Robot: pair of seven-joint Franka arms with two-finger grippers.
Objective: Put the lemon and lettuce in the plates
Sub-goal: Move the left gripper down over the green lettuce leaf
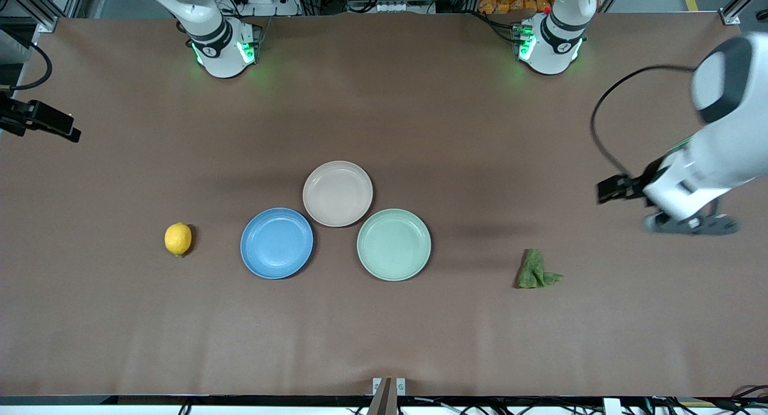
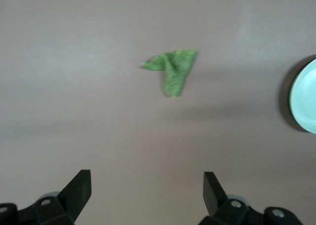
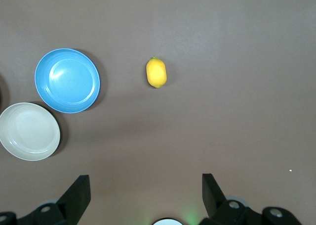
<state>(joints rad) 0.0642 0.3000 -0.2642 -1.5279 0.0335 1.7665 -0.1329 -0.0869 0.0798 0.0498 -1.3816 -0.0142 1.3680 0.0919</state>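
Surface [image 1: 384, 331]: brown and matte, carrying three plates, a lemon and a piece of lettuce.
Landmark: the mint green plate [image 1: 393, 244], in the middle of the surface, bare inside.
Blue plate [image 1: 276, 243]: beside the mint green plate, toward the right arm's end of the surface, about as near to the front camera as it; nothing lies in it.
Beige-pink plate [image 1: 337, 193]: farther from the front camera than the mint green plate, its rim just beside that plate's rim and the blue plate's; also bare.
Lemon [image 1: 178, 239]: on the bare surface, well apart from the mint green plate toward the right arm's end, with the blue plate lying between the two; about level with both plates.
Lettuce [image 1: 534, 271]: a crumpled green leaf piece (one pointed tip sticking out) on the bare surface, near the mint green plate toward the left arm's end and a little nearer to the front camera than it.
Left pincer [image 1: 690, 224]: up in the air over bare surface at the left arm's end, well apart from the mint green plate; fingers spread wide, nothing between them.
Right pincer [image 3: 145, 198]: up in the air at the right arm's end, over bare surface with the lemon and the blue plate below it; fingers spread wide, holding nothing.
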